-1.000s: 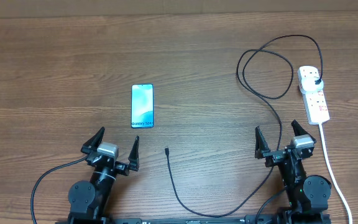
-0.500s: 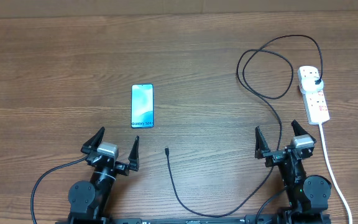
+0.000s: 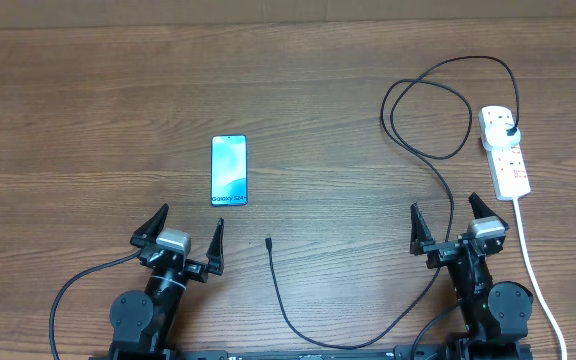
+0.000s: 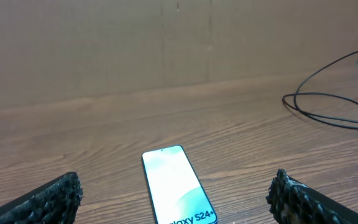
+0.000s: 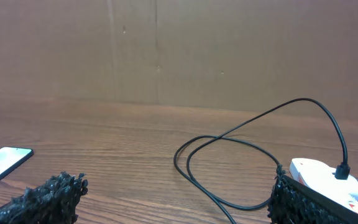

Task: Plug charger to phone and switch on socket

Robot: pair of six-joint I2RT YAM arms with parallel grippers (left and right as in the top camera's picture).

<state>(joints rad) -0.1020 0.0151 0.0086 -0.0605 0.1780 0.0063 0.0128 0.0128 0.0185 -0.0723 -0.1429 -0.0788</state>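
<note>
Both jaws gape: phone (image 3: 229,171) beyond left gripper (image 3: 190,217), socket (image 3: 508,165) beyond right gripper (image 3: 444,204).

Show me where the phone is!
In the overhead view, the phone lies flat left of centre, just beyond the left gripper and up-left of the charger's tip.

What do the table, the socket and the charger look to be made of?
The table looks like wood or wood-look laminate, with a matte finish and brown grain lines; which of the two is unclear. The socket looks like hard white plastic, with a smooth moulded body. The charger is a thin black cable, probably in a rubbery plastic sheath, since it lies in loose loops.
</note>
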